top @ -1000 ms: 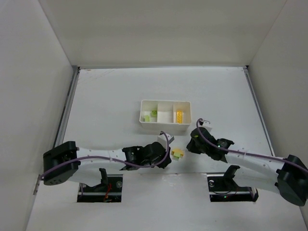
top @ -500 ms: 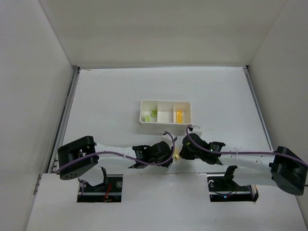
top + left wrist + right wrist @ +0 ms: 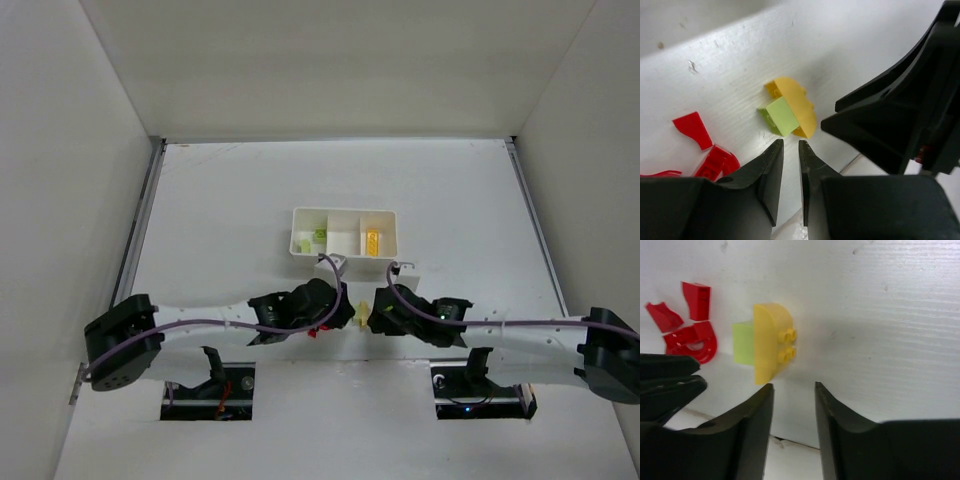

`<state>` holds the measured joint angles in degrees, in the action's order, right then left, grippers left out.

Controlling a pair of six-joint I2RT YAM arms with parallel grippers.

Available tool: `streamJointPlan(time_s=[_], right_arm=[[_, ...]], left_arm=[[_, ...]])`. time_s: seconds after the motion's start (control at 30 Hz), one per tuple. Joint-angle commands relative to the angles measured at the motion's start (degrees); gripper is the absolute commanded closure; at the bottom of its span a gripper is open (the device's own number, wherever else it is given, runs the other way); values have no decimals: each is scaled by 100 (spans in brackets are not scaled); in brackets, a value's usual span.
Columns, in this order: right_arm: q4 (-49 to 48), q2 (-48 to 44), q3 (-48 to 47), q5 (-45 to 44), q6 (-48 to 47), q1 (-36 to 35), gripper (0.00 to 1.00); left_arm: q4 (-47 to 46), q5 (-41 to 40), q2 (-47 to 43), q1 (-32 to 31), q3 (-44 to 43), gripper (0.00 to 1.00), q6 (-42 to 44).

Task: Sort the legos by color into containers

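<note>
A yellow lego [image 3: 771,342] with a light green lego [image 3: 742,343] stuck to its side lies on the table, also seen in the left wrist view as yellow lego [image 3: 796,102]. Three red legos [image 3: 690,332] lie just left of it. My right gripper [image 3: 793,385] stands open just short of the yellow piece, nothing between its fingers. My left gripper [image 3: 790,143] is shut to a thin slit and empty, its tips right before the green lego [image 3: 780,116]. The white tray [image 3: 343,213] holds green legos [image 3: 313,238] in its left container and a yellow one [image 3: 372,241] in its right.
Both grippers face each other closely near the table's front edge, left gripper [image 3: 337,312] and right gripper [image 3: 374,312], with the stuck pair [image 3: 359,313] between them. The table's front edge runs right behind the fingers.
The right gripper has opened and drawn in beside the yellow-green pair. The left arm shifted, and red legos now show next to its gripper.
</note>
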<state>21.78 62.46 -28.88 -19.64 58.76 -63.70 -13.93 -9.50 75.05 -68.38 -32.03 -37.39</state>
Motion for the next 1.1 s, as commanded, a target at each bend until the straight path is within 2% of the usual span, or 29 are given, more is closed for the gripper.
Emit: streamJointPlan(time_s=[0.0, 0.1, 0.23, 0.4, 0.8, 1.07], right_arm=[[511, -199, -503, -506, -49, -208, 50], [310, 20, -679, -401, -286, -261, 40], [2, 433, -742, -339, -427, -261, 39], [-270, 636, -671, -15, -611, -94, 39], [-429, 1313, -821, 22, -840, -50, 54], [-921, 1410, -654, -40, -928, -50, 63]], left_arm=[[-118, -114, -674, 267, 179, 82, -84], [-57, -53, -904, 636, 206, 79, -172], [-22, 53, -992, 980, 188, 79, -216], [-30, 106, -1053, 1103, 241, 77, -225], [-57, 264, -895, 1121, 162, 72, -304], [-74, 528, -921, 1094, 276, 63, -454]])
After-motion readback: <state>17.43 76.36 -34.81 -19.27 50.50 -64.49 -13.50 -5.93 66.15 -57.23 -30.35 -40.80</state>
